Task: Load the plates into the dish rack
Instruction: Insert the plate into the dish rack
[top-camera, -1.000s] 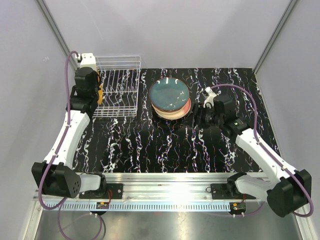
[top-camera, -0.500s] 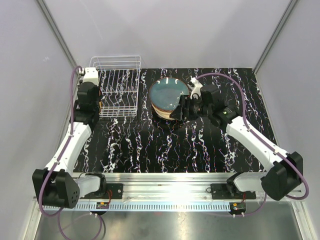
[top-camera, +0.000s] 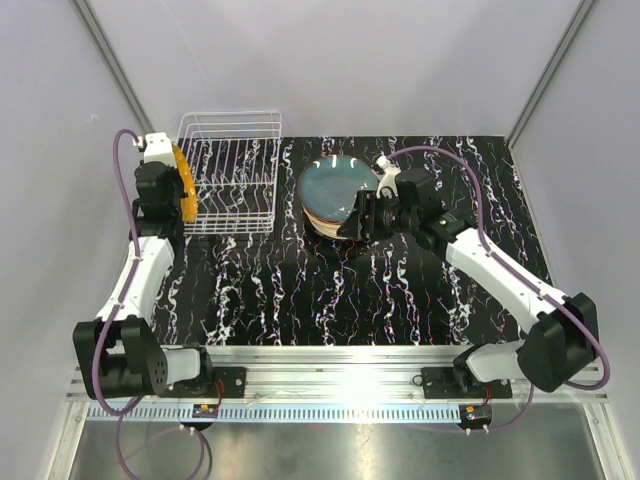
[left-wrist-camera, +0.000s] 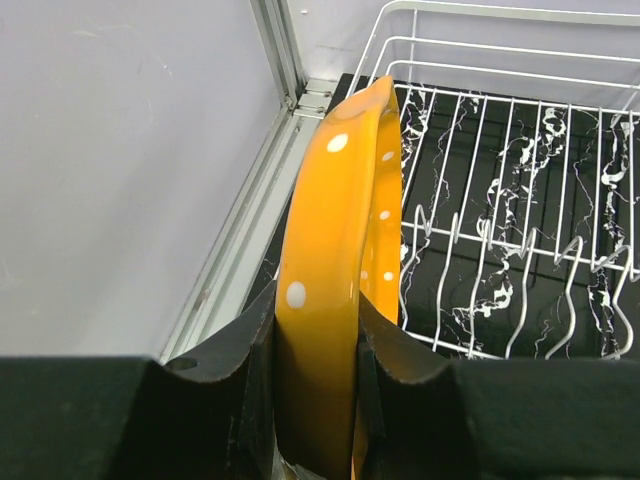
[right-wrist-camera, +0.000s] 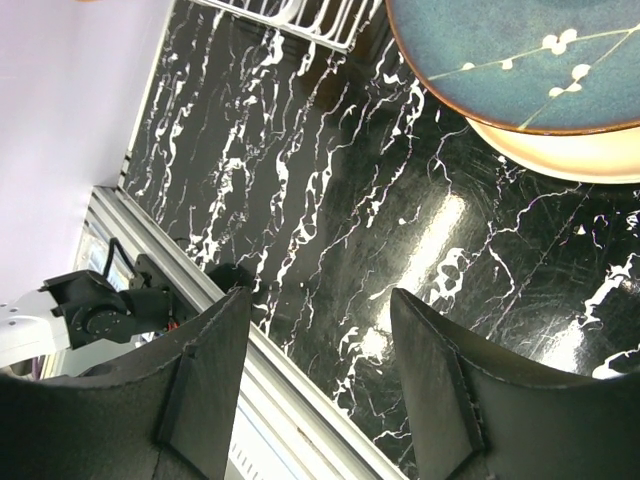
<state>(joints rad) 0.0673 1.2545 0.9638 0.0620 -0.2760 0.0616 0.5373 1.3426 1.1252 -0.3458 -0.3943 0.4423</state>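
My left gripper (left-wrist-camera: 315, 345) is shut on an orange plate with white dots (left-wrist-camera: 340, 240), held on edge. In the top view this orange plate (top-camera: 181, 180) hangs along the left wall of the white wire dish rack (top-camera: 240, 175), and the left gripper (top-camera: 172, 197) is just beside that wall. The dish rack (left-wrist-camera: 500, 230) holds no plate. A stack of plates (top-camera: 340, 197) with a teal one on top lies right of the rack. My right gripper (top-camera: 353, 224) is open at the stack's near right edge. The right gripper (right-wrist-camera: 320, 297) holds nothing, and the teal plate (right-wrist-camera: 520, 50) sits above a cream one (right-wrist-camera: 570, 150).
The black marbled tabletop (top-camera: 300, 290) ends in a metal rail (top-camera: 340, 360) at the near edge. White enclosure walls stand close on the left (left-wrist-camera: 120, 150) and at the back. The rack's corner (right-wrist-camera: 300, 15) shows at the top of the right wrist view.
My left gripper has lowered the orange plate a little by the rack's left wall. My right arm has swung left to the edge of the plate stack.
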